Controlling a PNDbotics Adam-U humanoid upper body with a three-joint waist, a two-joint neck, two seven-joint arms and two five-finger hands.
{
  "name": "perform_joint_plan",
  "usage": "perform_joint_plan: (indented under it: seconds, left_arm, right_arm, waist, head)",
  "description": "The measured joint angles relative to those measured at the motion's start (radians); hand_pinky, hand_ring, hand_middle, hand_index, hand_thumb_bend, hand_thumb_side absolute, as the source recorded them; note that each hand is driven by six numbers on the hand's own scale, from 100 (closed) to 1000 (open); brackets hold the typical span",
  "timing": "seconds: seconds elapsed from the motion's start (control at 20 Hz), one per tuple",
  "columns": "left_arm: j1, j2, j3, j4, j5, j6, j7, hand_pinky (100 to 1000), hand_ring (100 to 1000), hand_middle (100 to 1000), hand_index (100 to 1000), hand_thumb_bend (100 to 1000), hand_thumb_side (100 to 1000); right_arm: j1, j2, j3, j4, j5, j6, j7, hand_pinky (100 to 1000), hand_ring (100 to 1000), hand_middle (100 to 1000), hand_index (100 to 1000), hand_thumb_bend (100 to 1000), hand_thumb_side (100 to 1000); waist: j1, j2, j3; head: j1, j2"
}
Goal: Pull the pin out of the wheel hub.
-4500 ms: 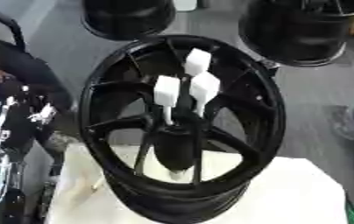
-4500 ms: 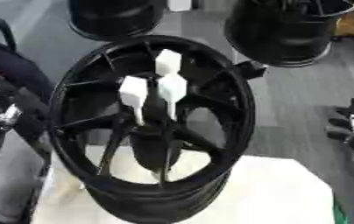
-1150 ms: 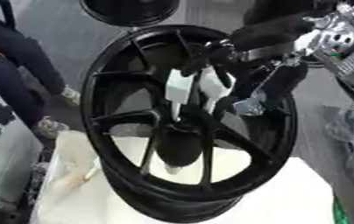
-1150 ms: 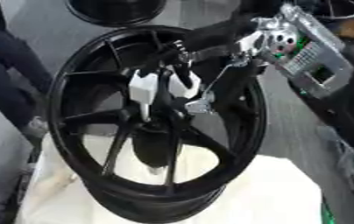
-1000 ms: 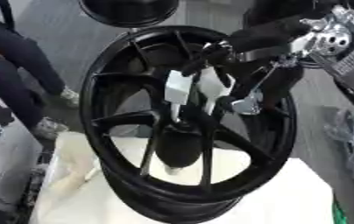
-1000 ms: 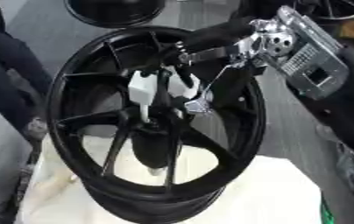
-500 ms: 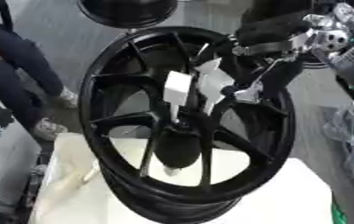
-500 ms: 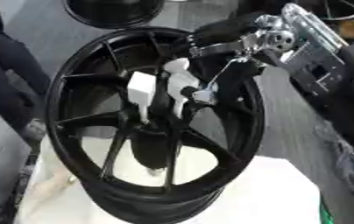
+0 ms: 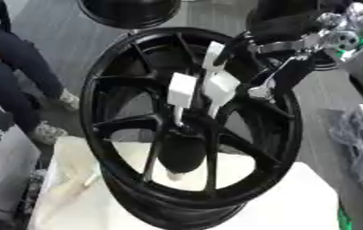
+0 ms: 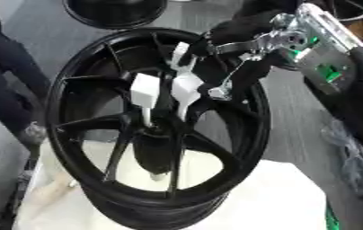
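A white cloth (image 9: 310, 211) is covering the table at the near edge, and the glossy black spoked wheel hub (image 9: 121, 179) is standing on it, tilted, its open face turned toward the camera. Three white block-headed pins (image 9: 182, 88) are sticking out of the hub's centre, close together: one on the left, one just right of it (image 9: 223, 87), and a slimmer one (image 9: 213, 53) farther back. The right hand (image 9: 277, 49), black with silver joints, is reaching in from the upper right over the hub's far right rim, its fingers curling down beside the right-hand pins. Whether they are closing on a pin or only touching it cannot be told. Beyond the hub, another black wheel (image 9: 130, 11) is lying on the grey floor.
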Motion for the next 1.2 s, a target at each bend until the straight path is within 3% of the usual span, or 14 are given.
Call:
perform_joint_plan:
  seconds: [0.85, 1.0, 1.2]
  left_arm:
    - [0.000, 0.000, 0.000, 0.000, -0.001, 0.002, 0.002, 540, 480, 463, 616, 421, 100]
    - [0.000, 0.000, 0.000, 0.000, -0.001, 0.002, 0.002, 540, 480, 463, 617, 422, 100]
    - [0.000, 0.000, 0.000, 0.000, -0.001, 0.002, 0.002, 540, 480, 463, 617, 422, 100]
  right_arm:
    - [0.007, 0.006, 0.027, -0.004, 0.031, -0.015, -0.015, 600, 399, 764, 885, 187, 517]
    - [0.005, 0.020, 0.028, 0.009, 0.037, -0.015, -0.015, 590, 387, 735, 856, 184, 496]
    - [-0.002, 0.033, 0.026, 0.020, 0.039, -0.014, -0.014, 554, 342, 584, 717, 163, 414]
  waist:
    - [-0.001, 0.000, 0.005]
    - [-0.001, 0.000, 0.008]
    - [-0.001, 0.000, 0.010]
  head:
    - [-0.005, 0.000]
    - [-0.009, 0.000]
    - [-0.010, 0.000]
